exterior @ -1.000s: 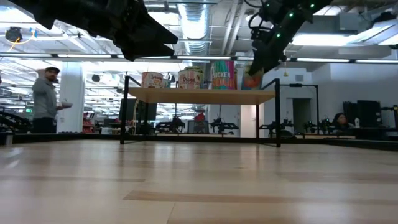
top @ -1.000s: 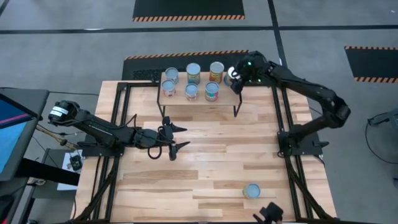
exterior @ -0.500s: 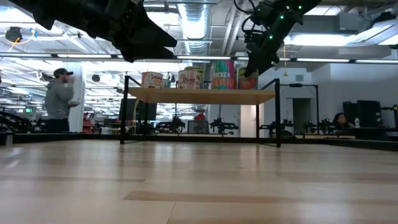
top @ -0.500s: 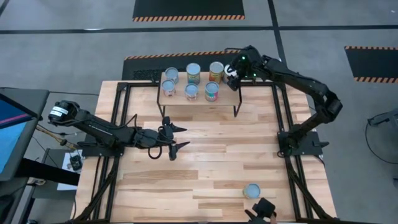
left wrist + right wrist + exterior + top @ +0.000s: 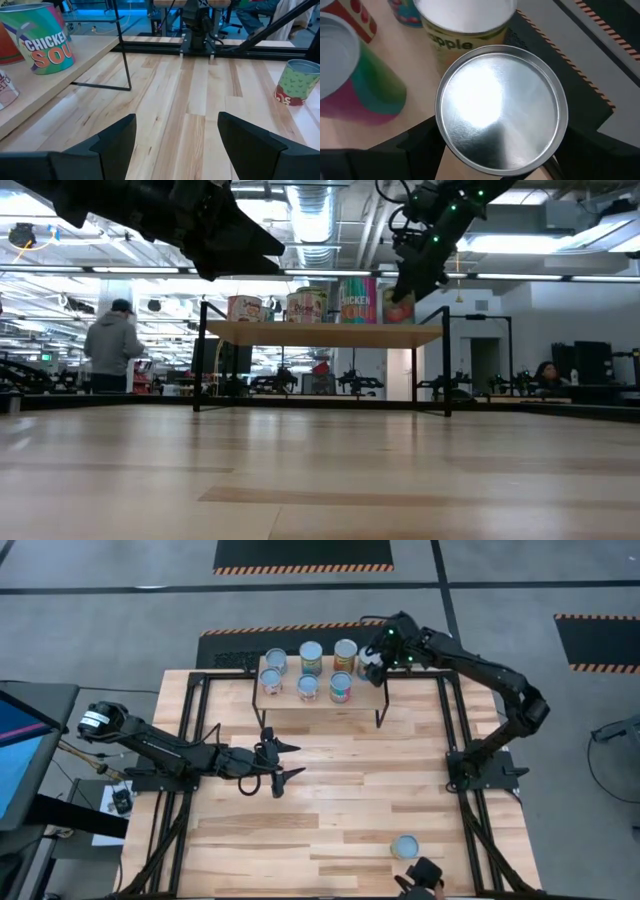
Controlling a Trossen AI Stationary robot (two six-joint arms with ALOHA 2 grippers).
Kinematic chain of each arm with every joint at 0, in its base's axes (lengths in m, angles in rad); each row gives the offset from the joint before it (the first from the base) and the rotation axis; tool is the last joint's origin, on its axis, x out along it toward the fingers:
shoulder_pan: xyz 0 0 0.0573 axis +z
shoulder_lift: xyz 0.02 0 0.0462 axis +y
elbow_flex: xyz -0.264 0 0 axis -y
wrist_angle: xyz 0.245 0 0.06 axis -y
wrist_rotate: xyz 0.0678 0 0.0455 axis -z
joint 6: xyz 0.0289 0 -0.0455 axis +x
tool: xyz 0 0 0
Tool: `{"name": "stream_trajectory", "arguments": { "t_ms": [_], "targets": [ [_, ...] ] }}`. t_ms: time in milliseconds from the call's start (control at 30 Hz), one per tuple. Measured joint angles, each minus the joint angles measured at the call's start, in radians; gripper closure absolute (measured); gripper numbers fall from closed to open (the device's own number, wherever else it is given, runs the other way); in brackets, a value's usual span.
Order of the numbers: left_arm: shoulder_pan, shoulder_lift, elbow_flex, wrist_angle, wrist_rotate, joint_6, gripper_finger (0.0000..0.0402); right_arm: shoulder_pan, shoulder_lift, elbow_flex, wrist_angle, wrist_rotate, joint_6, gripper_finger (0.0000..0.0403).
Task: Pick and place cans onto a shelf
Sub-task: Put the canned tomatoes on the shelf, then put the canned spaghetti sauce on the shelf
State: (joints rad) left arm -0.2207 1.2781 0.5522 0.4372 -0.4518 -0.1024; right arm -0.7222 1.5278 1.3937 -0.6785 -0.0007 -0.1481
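Observation:
The shelf stands at the table's far side with several cans on it, among them one with a blue-silver top and a "chicken soup" can. My right gripper is over the shelf's right end, open around another can, which also shows in the low view. One more can stands on the table near its front edge and also shows in the left wrist view. My left gripper is open and empty above the table's middle left. My right gripper is open around the can's side wall just under its shiny round top, one finger on each side. The fingers come from above, slanting down. The can is upright, its base at the level of the shelf top; whether it rests there I cannot tell.
A yellow-labelled can and a pink-green can stand close beside the can between my right gripper's fingers. Black rails run along the table's left and right sides. A dark object sits at the near edge. A person walks in the room behind.
My right gripper has carried the can a little toward the table's left, still over the shelf's right end, and has then kept still. The can has stayed upright.

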Motion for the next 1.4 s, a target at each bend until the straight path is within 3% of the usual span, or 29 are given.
{"name": "stream_trajectory", "arguments": {
  "t_ms": [433,800,1067,1400],
  "targets": [
    [0.0,0.0,0.0,-0.002,0.0,0.0,0.0132,0.001,-0.009,0.0,0.015,0.005,0.016,0.002],
    [0.0,0.0,0.0,-0.007,-0.003,0.007,0.0132,0.055,-0.17,-0.017,-0.069,0.063,0.116,0.0006],
    [-0.001,0.0,0.0,-0.041,0.009,-0.01,0.0132,0.309,-0.381,-0.203,-0.093,0.204,0.265,0.0013],
    [0.0,0.0,0.0,-0.077,0.009,-0.04,0.0132,0.792,-0.505,-0.466,-0.016,0.431,0.581,0.0014]
  ]
}}
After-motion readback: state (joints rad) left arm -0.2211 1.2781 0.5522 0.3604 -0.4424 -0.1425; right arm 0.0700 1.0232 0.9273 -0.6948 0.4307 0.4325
